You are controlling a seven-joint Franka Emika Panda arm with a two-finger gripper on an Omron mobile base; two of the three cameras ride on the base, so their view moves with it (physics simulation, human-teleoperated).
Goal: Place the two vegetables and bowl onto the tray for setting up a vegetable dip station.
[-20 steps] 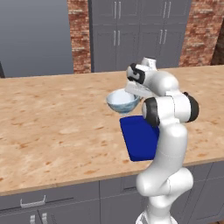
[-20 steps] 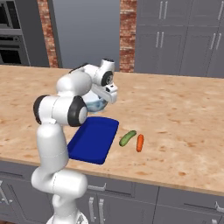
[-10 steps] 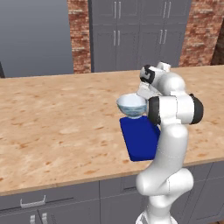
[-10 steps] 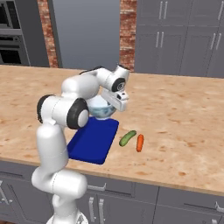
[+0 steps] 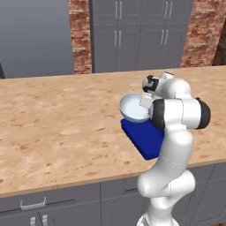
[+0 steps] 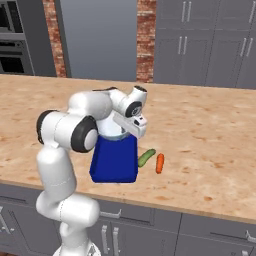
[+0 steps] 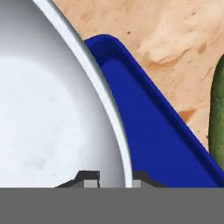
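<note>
Over the counter (image 5: 66, 128) — arm folded, claw (image 7: 114, 181) pinching the bowl (image 5: 133, 107) rim above the tray (image 6: 114, 160).

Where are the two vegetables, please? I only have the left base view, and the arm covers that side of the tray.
Observer: Both lie on the counter just right of the tray, not on it. The cucumber is nearer the tray and the carrot is beside it.
Operator: Thank you. Does the hand have the bowl?
Observer: Yes. In the hand view the hand grips the rim of the bowl, one fingertip inside and one outside.
Operator: Is the bowl on the tray yet?
Observer: The right base view puts it over the tray's far end, but I cannot tell if it touches.
</note>
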